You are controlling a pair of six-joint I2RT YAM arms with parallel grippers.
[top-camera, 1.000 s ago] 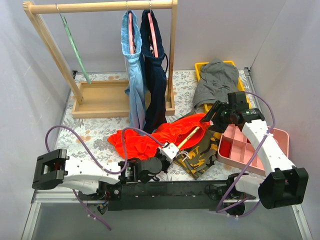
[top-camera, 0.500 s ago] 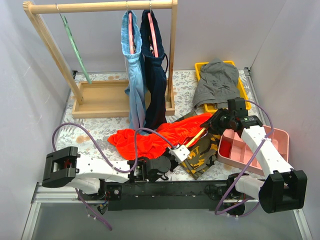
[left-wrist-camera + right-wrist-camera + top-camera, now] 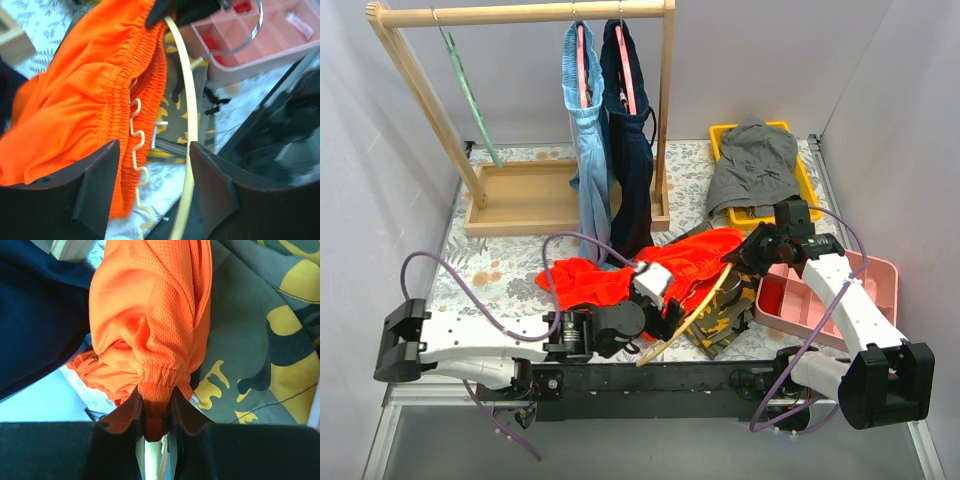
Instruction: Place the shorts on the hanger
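The orange-red shorts (image 3: 605, 282) lie bunched mid-table. My right gripper (image 3: 747, 252) is shut on their elastic waistband (image 3: 156, 382), with a pale strip of the hanger (image 3: 151, 452) showing beneath the jaws. The pale-yellow hanger (image 3: 688, 312) slants from the right gripper down to the table's front edge. My left gripper (image 3: 655, 288) is over the shorts' right part. In the left wrist view its fingers (image 3: 95, 185) are partly open (image 3: 153, 150). The hanger's bar (image 3: 189, 125) and wavy strip pass between them, beside the shorts (image 3: 75, 100).
Camouflage shorts (image 3: 730, 305) lie under the hanger. A pink compartment tray (image 3: 880, 275) is at the right. Grey shorts (image 3: 752, 165) rest on a yellow tray (image 3: 720, 132). A wooden rack (image 3: 520, 14) at the back holds a mint-green hanger (image 3: 470, 90) and blue garments (image 3: 610, 130).
The left gripper has risen and turned. The hanger has swung so its lower end reaches the table's front edge. The right gripper has shifted slightly with the shorts.
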